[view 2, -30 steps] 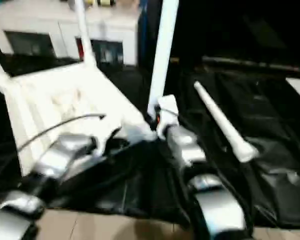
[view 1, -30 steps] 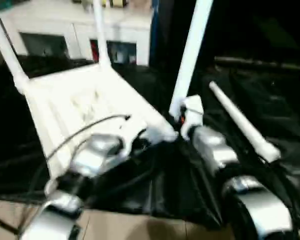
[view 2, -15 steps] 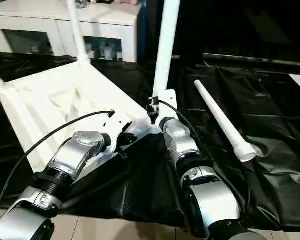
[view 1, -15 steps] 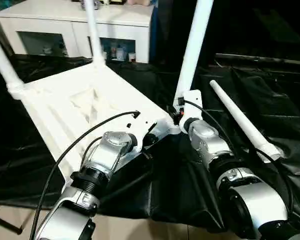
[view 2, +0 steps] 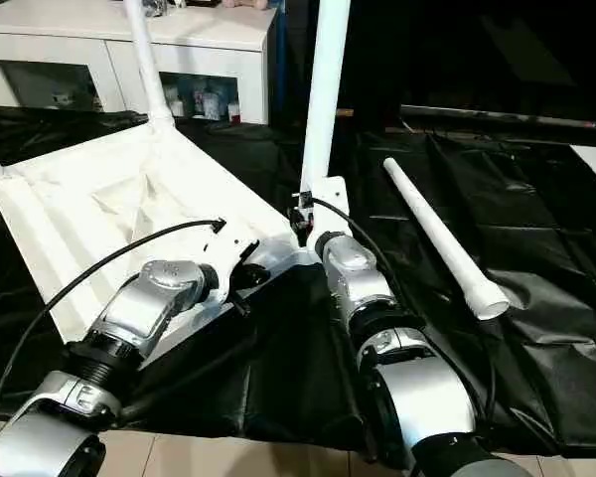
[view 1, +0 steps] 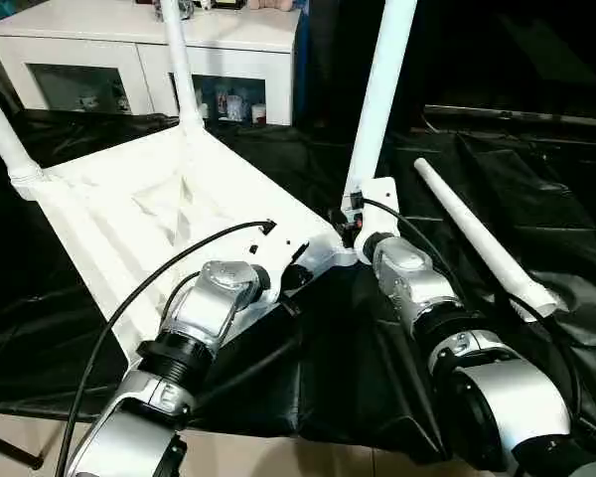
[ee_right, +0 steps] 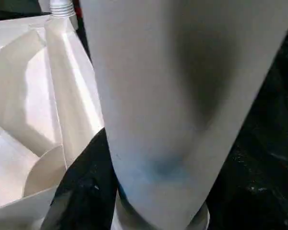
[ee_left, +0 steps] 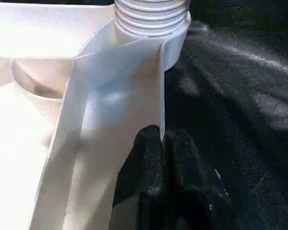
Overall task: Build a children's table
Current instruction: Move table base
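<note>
Three white legs stand upright from corner sockets of the tabletop (view 1: 149, 214), which lies upside down, ribbed underside up, on a black sheet (view 1: 536, 189) spread over a table. One leg (view 1: 0, 124) rises at the far left corner, a second leg (view 1: 177, 60) at the far corner before the cabinet, and a third leg (view 1: 379, 94) at the near right corner. The fourth leg (view 1: 477, 238) lies loose on the sheet to the right, apart from the tabletop, its wide end toward the robot.

The right tool (view 1: 353, 221) sits at the base of the third leg, with its black fingers (ee_right: 84, 191) around the leg just above the socket; the leg is grasped between them. The left tool (ee_left: 163, 143) is clenched on the thin upright rim of the tabletop's near edge, close to the same corner, where the leg's ribbed threads (ee_left: 151, 14) enter the socket. A black cable (view 1: 159, 273) arcs over the left forearm.

Beyond the sheet stands a white cabinet (view 1: 139, 55) with glass doors and small items behind them. A strip of pale tiled floor (view 1: 278, 457) shows along the near edge.
</note>
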`<state>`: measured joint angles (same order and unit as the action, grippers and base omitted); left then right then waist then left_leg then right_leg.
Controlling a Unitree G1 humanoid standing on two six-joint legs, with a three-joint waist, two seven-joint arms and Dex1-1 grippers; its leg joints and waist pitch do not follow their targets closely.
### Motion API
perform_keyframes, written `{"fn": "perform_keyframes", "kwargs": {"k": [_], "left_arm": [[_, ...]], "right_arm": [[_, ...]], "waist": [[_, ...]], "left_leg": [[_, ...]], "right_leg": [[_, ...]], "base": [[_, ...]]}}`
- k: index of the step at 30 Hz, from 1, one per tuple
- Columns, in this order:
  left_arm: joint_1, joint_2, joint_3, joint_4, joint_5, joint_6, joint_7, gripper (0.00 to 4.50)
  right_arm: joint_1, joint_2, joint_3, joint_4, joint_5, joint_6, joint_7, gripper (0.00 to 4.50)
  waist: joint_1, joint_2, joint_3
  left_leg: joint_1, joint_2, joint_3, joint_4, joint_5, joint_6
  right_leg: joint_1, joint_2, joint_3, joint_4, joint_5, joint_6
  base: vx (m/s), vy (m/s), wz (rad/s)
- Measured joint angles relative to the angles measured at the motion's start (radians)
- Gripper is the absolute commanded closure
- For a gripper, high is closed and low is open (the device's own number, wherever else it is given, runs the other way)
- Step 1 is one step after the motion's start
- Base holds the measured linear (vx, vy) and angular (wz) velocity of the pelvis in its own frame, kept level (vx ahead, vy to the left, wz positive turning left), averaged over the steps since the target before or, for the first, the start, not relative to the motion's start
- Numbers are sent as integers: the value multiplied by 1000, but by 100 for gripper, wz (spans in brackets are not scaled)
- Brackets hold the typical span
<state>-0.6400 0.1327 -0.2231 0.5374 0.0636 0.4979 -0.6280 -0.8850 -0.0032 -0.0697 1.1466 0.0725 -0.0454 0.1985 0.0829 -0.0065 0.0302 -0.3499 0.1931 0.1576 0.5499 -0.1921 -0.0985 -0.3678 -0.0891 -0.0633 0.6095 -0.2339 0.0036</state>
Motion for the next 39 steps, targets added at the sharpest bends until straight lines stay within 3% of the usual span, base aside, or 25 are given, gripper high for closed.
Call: {"fn": "perform_keyframes", "kwargs": {"k": [16, 23, 26, 32, 35, 39], "left_arm": [[1, 26, 0, -8, -4, -27, -22, 450], [38, 97, -14, -54, -21, -111, -130, 450], [53, 133, -22, -70, -30, -142, -187, 450], [121, 230, -35, -144, -75, -220, -372, 450], [130, 246, -44, -164, -88, -221, -426, 450], [140, 261, -58, -179, -103, -225, -468, 450]], "right_arm": [[6, -2, -31, 24, 12, -33, 113, 68], [80, -81, 50, -72, -29, -78, 342, 62], [129, -123, 72, -135, -26, -73, 450, 62], [241, -222, 124, -274, -14, -32, 691, 62], [260, -242, 135, -318, 4, -5, 755, 62], [301, -280, 161, -412, 15, 39, 850, 62]], "waist": [[-8, 5, 3], [-14, 8, 5], [-9, 9, 6], [17, 19, 13], [30, 20, 13], [34, 19, 14]], "left_leg": [[-3, 1, 3, 0, 0, 0], [-17, 13, 11, 8, 10, 8], [-19, 13, 12, 9, 12, 13], [-23, 14, 14, 15, 9, 17], [-25, 14, 14, 18, 9, 17], [-26, 14, 15, 21, 9, 17]], "right_leg": [[-8, 0, 0, 0, 1, -1], [-17, 5, -2, 1, 0, -3], [-18, 6, -3, 0, 0, -4], [-21, 5, -4, 2, -1, -4], [-22, 5, -4, 3, -1, -4], [-22, 4, -3, 5, -1, -4]], "base": [[0, 0, 0], [0, 0, 0], [0, 0, 0], [0, 0, 0], [0, 0, 0], [0, 0, 0]]}}
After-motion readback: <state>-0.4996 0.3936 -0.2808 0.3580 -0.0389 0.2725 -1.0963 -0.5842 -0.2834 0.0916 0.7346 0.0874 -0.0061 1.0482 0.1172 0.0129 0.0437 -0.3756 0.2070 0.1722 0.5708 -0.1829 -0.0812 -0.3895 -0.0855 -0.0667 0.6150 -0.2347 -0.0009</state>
